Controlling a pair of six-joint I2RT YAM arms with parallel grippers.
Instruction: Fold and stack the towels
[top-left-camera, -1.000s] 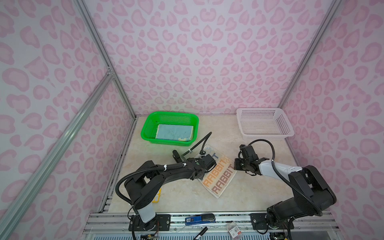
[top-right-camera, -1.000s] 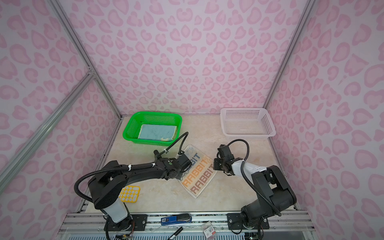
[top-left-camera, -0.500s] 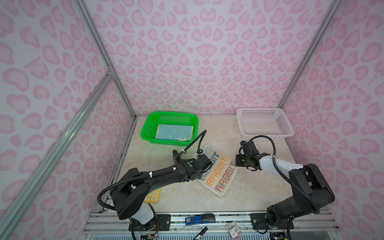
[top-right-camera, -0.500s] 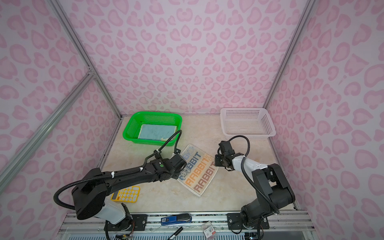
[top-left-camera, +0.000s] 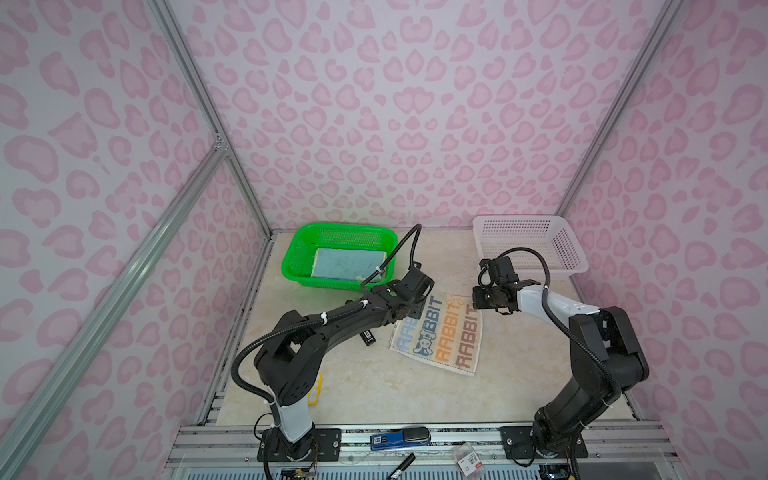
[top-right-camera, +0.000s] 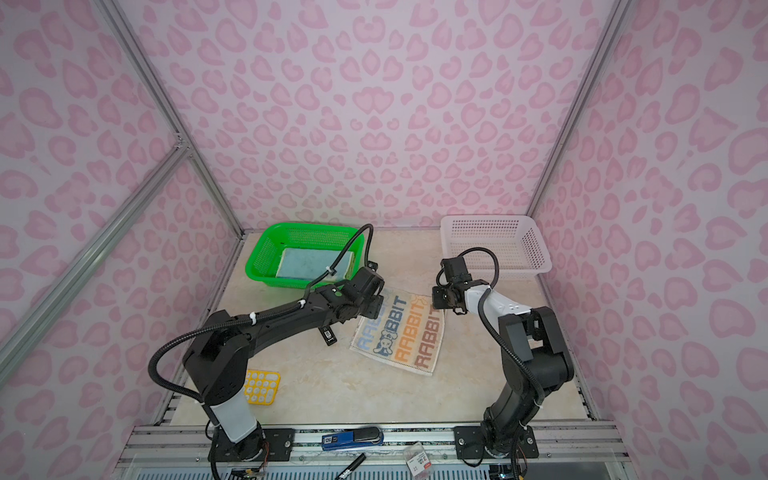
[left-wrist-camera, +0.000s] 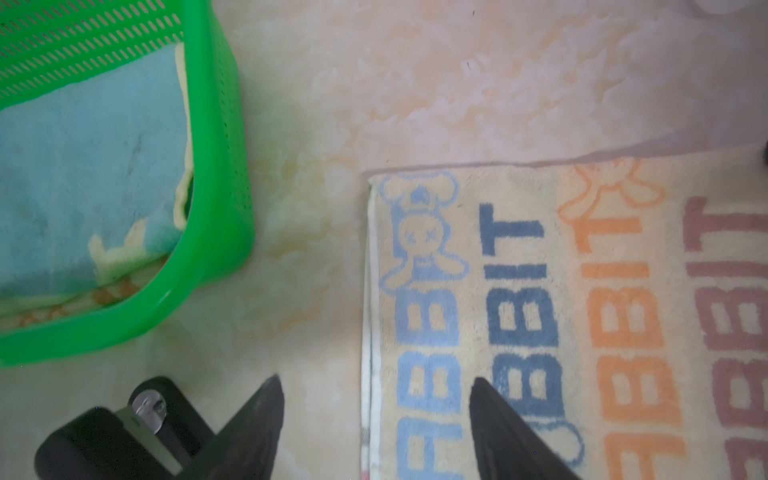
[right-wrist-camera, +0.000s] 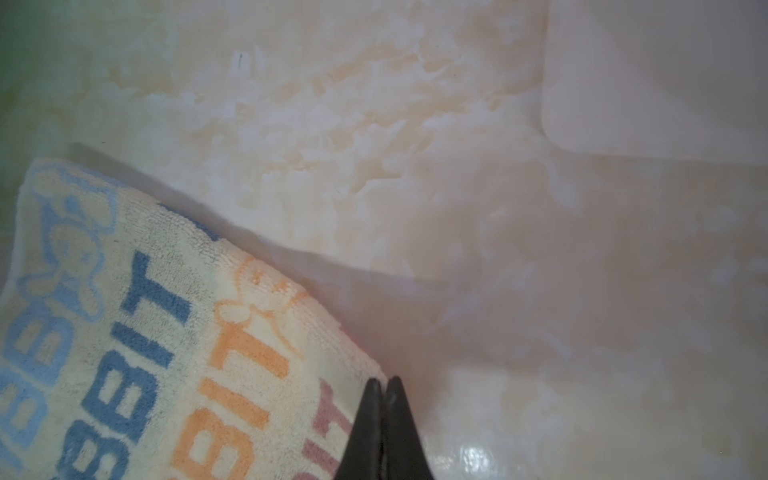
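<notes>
A cream towel (top-left-camera: 441, 334) (top-right-camera: 400, 332) printed with "RABBIT" in blue, orange and dusty red lies spread in the middle of the table. My left gripper (left-wrist-camera: 376, 388) hangs open at its far left corner. One finger (left-wrist-camera: 268, 409) is over bare table and one is over the cloth, with the towel's side edge between them. My right gripper (right-wrist-camera: 384, 380) (top-left-camera: 478, 300) is shut on the towel's far right corner (right-wrist-camera: 365, 365), which is slightly raised. A light blue towel (top-left-camera: 348, 264) (left-wrist-camera: 83, 174) lies folded in the green basket (top-left-camera: 287, 259) (left-wrist-camera: 220, 174).
A white mesh basket (top-left-camera: 565, 249) (top-right-camera: 536, 249) stands at the back right, close behind my right wrist. A black stapler (top-left-camera: 368, 337) lies partly under the left arm. Near the left arm's base lies a yellow calculator.
My left gripper has opened and let go of the towel's left corner. Both arms moved the towel a little toward the back and it now lies flatter. The right gripper stayed shut.
</notes>
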